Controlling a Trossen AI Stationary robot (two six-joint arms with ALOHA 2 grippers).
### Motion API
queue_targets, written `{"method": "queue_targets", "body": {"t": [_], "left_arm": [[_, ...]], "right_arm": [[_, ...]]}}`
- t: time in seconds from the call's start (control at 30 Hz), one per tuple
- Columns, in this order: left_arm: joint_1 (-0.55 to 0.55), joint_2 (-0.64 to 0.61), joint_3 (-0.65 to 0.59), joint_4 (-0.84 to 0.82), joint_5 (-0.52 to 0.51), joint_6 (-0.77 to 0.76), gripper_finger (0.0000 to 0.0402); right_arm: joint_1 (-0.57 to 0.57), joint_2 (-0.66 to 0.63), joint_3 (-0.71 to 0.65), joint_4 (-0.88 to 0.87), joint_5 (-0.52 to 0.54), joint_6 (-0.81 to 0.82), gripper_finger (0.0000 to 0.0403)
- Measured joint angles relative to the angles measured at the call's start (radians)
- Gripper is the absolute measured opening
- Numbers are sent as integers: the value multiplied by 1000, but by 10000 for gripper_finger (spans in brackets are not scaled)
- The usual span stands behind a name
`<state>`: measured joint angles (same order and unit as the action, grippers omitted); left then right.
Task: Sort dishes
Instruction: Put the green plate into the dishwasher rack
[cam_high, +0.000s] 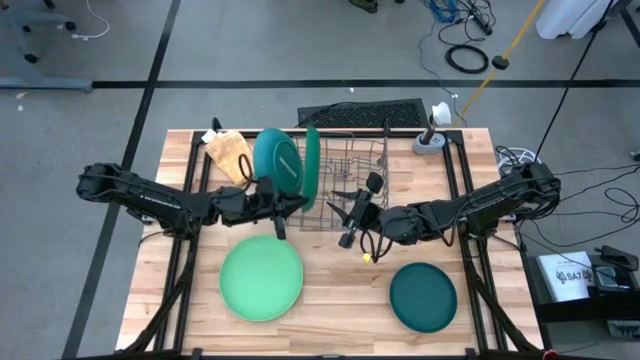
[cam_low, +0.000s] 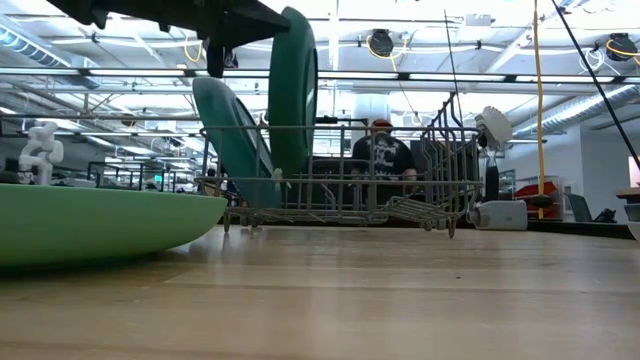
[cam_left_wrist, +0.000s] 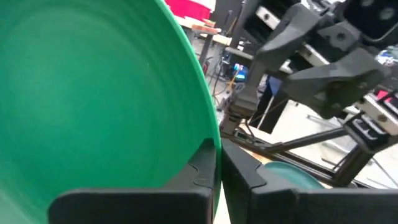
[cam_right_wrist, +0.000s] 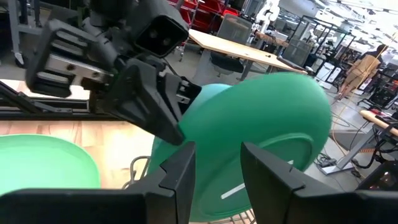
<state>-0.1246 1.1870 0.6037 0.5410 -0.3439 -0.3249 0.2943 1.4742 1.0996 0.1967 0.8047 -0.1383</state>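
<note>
A grey wire rack (cam_high: 345, 170) stands at the table's far middle. Two dishes stand on edge in it: a teal plate (cam_high: 273, 160) leaning toward the left, and a dark green plate (cam_high: 312, 160) upright beside it. My left gripper (cam_high: 298, 203) is shut on the dark green plate (cam_left_wrist: 93, 93). My right gripper (cam_high: 348, 215) stands open just right of that plate, its fingers (cam_right_wrist: 186, 168) pointing at the plate's back (cam_right_wrist: 261, 137) with nothing between them. A light green plate (cam_high: 261, 277) and a dark teal plate (cam_high: 423, 296) lie flat on the near part of the table. My left gripper pinches the dark green plate's rim (cam_left_wrist: 211, 134) between its two fingers, one on each face, at the plate's near-side edge (cam_high: 309, 200). The fingers come in level from the table's left. The plate stands upright, its lower edge in the rack (cam_low: 290, 190).
A tan waffle-textured lump (cam_high: 228, 152) lies left of the rack. A grey device (cam_high: 432, 140) stands at the far right and a black mat (cam_high: 365, 112) behind the rack. A small yellow piece (cam_high: 367, 257) is on the right arm's cable. People sit beyond the table (cam_low: 385, 155).
</note>
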Motion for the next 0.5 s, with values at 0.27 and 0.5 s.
{"method": "queue_targets", "body": {"t": [0.27, 0.5], "left_arm": [[-1, 0, 0, -40, -28, -8, 18], [14, 0, 0, -63, -32, -9, 18]], "right_arm": [[0, 0, 0, 0, 0, 0, 118], [0, 0, 0, 1, 0, 0, 118]]}}
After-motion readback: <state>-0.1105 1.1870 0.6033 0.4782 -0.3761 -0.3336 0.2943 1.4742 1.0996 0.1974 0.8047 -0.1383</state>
